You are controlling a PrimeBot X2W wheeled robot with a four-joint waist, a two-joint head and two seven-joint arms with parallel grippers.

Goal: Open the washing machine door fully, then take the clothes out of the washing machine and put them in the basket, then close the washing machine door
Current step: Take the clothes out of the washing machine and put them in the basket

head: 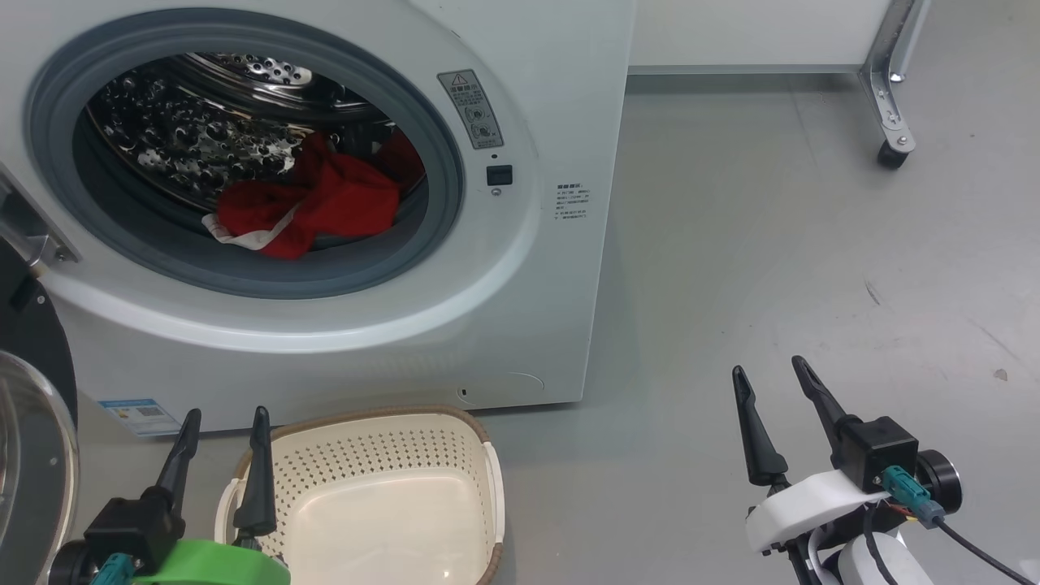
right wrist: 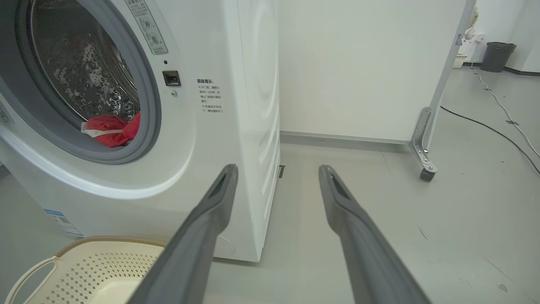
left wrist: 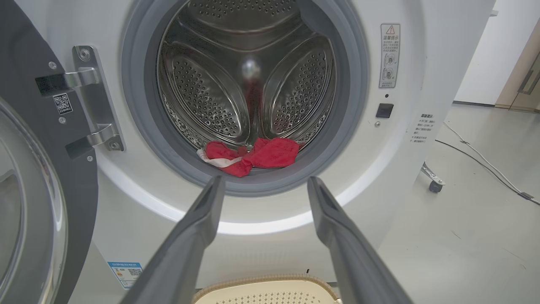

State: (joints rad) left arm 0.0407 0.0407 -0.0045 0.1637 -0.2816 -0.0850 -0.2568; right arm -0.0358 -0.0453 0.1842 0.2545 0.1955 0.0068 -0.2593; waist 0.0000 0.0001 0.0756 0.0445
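The big white washing machine [head: 520, 309] has its round door [head: 36, 390] swung open at the left edge. Red clothes [head: 325, 203] with a bit of white trim lie in the shiny drum [head: 187, 122]. A cream basket [head: 382, 455] sits on the grey floor [head: 772, 244] just in front. The left gripper [head: 227, 412] is by the basket's left side, fingers spread. The right gripper [head: 768, 366] is far off, spread too.

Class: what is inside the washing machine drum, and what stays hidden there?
Red clothes with white trim lie heaped low in the drum, near the grey gasket. The drum floor beneath them is covered; the number of garments cannot be told.
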